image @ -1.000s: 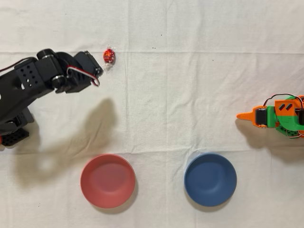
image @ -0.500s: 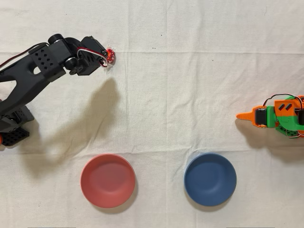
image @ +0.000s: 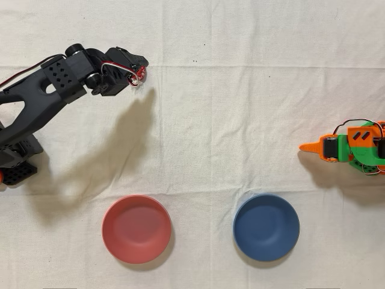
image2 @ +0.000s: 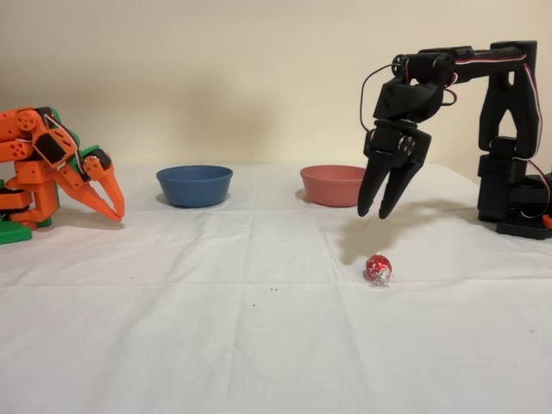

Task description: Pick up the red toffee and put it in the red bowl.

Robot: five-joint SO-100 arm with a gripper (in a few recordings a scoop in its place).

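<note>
My tool [image2: 379, 213] hung above the red toffee [image2: 378, 268], jaws parted and pointing down, grasping nothing. The candy lay on the white cloth of the bench [image: 240, 120], toward the far edge from the bowls, and in the overhead view only a sliver of red foil showed past my wrist [image: 138, 74]. I judged I was lined up that way so that a straight descent would put a finger on each side of it. The red bowl [image: 136, 229] waited empty near the opposite edge, beside the blue bowl [image: 266, 227]. The orange arm [image: 352, 149] sat idle.
</note>
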